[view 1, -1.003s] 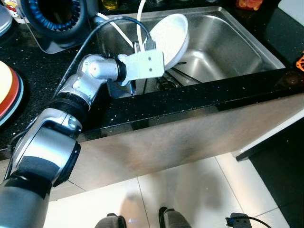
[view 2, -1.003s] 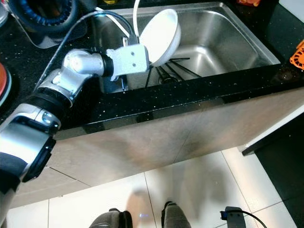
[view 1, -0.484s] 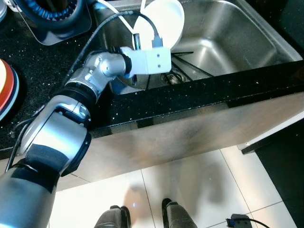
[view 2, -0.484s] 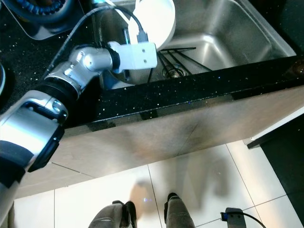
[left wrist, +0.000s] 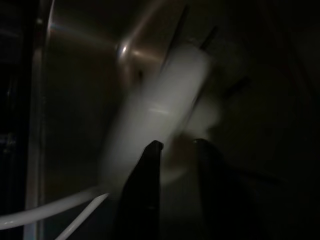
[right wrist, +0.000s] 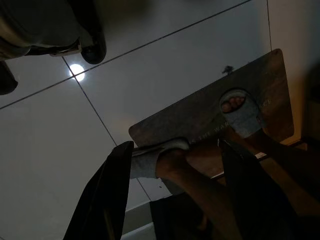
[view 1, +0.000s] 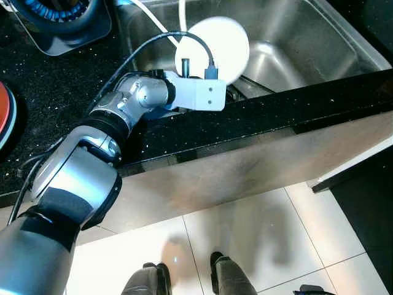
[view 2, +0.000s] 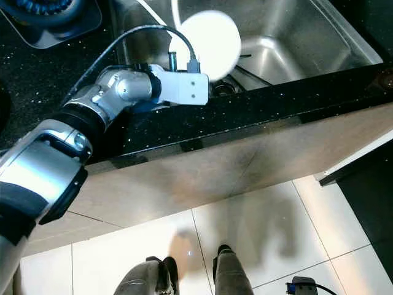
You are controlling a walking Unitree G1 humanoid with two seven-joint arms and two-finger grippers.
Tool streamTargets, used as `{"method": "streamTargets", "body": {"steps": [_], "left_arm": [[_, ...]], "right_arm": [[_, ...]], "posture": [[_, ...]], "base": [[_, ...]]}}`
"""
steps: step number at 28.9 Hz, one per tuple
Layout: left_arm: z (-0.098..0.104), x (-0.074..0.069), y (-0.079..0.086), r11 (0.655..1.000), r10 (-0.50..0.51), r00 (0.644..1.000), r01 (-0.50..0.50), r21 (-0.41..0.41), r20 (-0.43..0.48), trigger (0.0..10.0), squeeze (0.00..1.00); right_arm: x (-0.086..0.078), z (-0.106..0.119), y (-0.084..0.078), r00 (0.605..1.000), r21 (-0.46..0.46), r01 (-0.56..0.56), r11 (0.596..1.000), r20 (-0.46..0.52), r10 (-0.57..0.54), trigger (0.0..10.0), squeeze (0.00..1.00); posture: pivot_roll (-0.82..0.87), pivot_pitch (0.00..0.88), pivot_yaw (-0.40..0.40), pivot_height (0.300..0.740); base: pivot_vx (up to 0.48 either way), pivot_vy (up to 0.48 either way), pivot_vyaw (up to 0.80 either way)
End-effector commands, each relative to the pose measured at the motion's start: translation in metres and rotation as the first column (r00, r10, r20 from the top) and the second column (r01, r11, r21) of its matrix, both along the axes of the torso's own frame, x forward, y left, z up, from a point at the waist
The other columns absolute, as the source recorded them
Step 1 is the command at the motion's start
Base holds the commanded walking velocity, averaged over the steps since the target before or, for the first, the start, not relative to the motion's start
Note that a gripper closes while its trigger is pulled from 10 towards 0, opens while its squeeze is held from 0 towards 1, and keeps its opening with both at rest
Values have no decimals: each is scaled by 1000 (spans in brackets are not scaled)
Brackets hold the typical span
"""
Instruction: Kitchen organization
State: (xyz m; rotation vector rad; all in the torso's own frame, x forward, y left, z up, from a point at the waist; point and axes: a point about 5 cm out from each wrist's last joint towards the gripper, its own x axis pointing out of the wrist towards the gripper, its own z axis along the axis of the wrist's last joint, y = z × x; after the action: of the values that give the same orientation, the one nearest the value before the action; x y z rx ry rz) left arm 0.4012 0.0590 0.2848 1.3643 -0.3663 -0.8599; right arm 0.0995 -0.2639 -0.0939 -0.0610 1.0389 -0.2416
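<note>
My left gripper (left wrist: 176, 147) reaches over the counter's front edge into the steel sink (view 1: 319, 43) and is shut on the rim of a white bowl (view 1: 216, 50). The bowl hangs above the sink's floor near the drain, its hollow inside turned up toward my head. In the left wrist view the bowl (left wrist: 160, 115) is blurred, with its rim between my two black fingers (left wrist: 148, 165). My right gripper (right wrist: 172, 145) hangs low over the floor, open, with nothing in it.
Black utensils (view 1: 249, 85) lie on the sink floor under the bowl. A black speckled counter (view 1: 55, 104) surrounds the sink, carrying a blue-ringed appliance (view 1: 58, 15) and an orange-rimmed plate (view 1: 5, 117). White tubes (view 1: 150, 17) hang into the sink. A person's slippered feet (right wrist: 240, 112) stand on a brown mat.
The left gripper has drawn the bowl toward the sink's front wall and turned its hollow inside more fully toward my head. The head view has shifted slightly.
</note>
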Motion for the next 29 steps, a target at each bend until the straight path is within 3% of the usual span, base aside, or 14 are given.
{"method": "streamTargets", "body": {"steps": [1, 8, 9, 14, 18, 19, 20, 21, 22, 25, 28, 29], "left_arm": [[-28, -2, -1, 997, -9, 997, 15, 79, -77, 10000, 980], [-26, -2, -1, 997, -12, 998, 17, 81, -65, 10000, 1000], [-17, -2, -1, 999, -21, 999, 24, 47, -50, 10000, 0], [20, -5, 2, 990, -88, 996, 86, -108, -14, 10000, 0], [55, -11, 9, 939, -168, 986, 161, -303, 3, 10000, 0], [55, -11, 9, 939, -168, 986, 161, -303, 3, 10000, 0], [63, -13, 12, 920, -182, 983, 174, -351, 10, 10000, 0], [77, -16, 17, 876, -218, 976, 207, -435, 26, 10000, 0], [77, -16, 17, 876, -218, 976, 207, -435, 26, 10000, 0], [94, -23, 27, 801, -278, 958, 269, -535, 66, 10000, 0], [99, -26, 30, 772, -306, 949, 296, -562, 79, 10000, 0], [106, -32, 35, 720, -349, 932, 333, -609, 97, 10000, 0]], "right_arm": [[-15, -4, 2, 999, 13, 23, 1000, -41, -23, 10000, 0], [-13, -4, 2, 999, 12, 23, 1000, -36, -23, 10000, 0], [-10, -4, 2, 999, 13, 24, 1000, -31, -24, 10000, 0], [-1, -3, 5, 999, 19, 27, 999, -20, -27, 10000, 0], [8, -1, 7, 1000, 25, 30, 999, -1, -30, 10000, 0], [8, -1, 7, 1000, 25, 30, 999, -1, -30, 10000, 0], [11, -1, 7, 1000, 27, 30, 999, 4, -30, 10000, 0], [18, 1, 9, 999, 32, 29, 999, 16, -29, 10000, 0], [18, 1, 9, 999, 32, 29, 999, 16, -29, 10000, 0], [30, 4, 11, 999, 36, 21, 999, 35, -22, 10000, 0], [33, 4, 11, 999, 37, 19, 999, 40, -20, 10000, 0], [38, 6, 11, 999, 36, 17, 999, 49, -19, 10000, 0]], "posture": [[-113, 373, 23, 740], [-111, 366, 28, 740], [-102, 353, 29, 740], [-90, 330, 30, 740], [-75, 306, 28, 740], [-75, 306, 28, 740], [-71, 299, 26, 740], [-58, 277, 19, 740], [-58, 277, 19, 740], [-47, 261, 11, 740], [-42, 256, 10, 740], [-30, 239, 4, 740]], "base": [[0, 0, 0], [0, 0, 0], [0, 0, 0], [0, 0, 0], [0, 0, 0], [0, 0, 0], [0, 0, 0], [0, 0, 0], [0, 0, 0], [0, 0, 0], [0, 0, 0], [0, 0, 0]]}}
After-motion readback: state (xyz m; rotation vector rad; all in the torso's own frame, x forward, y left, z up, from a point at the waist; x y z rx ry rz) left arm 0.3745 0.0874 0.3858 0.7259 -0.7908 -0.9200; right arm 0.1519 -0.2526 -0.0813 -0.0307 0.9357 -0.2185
